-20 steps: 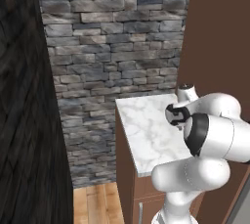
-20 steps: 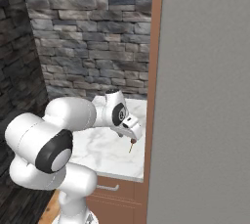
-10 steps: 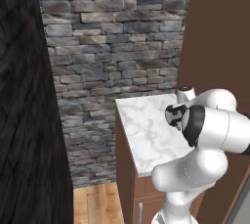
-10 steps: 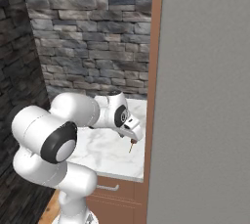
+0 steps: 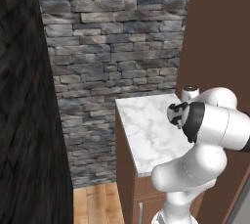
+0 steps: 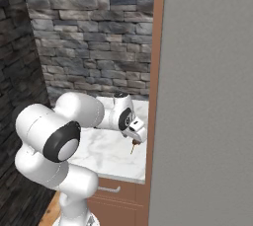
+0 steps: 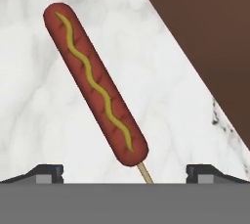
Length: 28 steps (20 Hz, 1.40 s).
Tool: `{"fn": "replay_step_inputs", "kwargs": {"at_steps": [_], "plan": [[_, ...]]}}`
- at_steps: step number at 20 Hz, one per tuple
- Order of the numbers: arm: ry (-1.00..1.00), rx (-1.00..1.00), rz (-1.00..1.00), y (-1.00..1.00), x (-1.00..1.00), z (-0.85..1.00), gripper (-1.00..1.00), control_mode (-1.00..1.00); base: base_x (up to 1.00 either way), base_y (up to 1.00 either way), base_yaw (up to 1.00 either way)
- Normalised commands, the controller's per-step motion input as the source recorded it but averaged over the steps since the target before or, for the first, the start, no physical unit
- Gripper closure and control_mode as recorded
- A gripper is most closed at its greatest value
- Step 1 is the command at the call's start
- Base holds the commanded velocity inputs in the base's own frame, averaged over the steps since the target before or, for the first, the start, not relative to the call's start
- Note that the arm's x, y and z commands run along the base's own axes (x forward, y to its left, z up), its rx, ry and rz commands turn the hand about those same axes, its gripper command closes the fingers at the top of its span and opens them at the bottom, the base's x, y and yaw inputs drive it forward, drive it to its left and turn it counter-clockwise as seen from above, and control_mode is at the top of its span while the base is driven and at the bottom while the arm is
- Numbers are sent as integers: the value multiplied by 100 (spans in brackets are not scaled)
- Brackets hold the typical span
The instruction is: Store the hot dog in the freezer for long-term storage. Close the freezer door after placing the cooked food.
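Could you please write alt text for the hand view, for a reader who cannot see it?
A slim reddish-brown hot dog with a wavy yellow mustard line and a pale stick at its near end lies diagonally on a white marble counter. The open jaws' two dark tips rise on either side below it, and a brown panel fills the upper right corner.

surface: white marble counter [image 5: 146, 130] | on it: hot dog [image 7: 93, 82], stick apparently attached

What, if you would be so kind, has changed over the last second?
The arm's elbow has swung further right, and the claw has eased slightly toward the hot dog. Its jaws stay open, gripping nothing. The hot dog still lies on the marble counter.
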Motion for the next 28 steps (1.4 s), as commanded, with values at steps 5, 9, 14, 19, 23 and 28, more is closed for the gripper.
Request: {"fn": "replay_step_inputs", "kwargs": {"at_steps": [5, 9, 14, 19, 23, 28], "plan": [[-16, 0, 0, 0, 1, -11, -100, -100, 0, 0, 0], [-14, 2, 0, 0, 12, -13, -100, -100, 0, 0, 0], [-2, 5, 0, 0, 8, -16, -100, -100, 0, 0, 0], [-1, 1, 0, 0, 0, -10, -100, -100, 0, 0, 0], [0, 0, 0, 0, 0, -2, -100, -100, 0, 0, 0], [-2, 5, 0, 0, 3, -2, -100, -100, 0, 0, 0]]}}
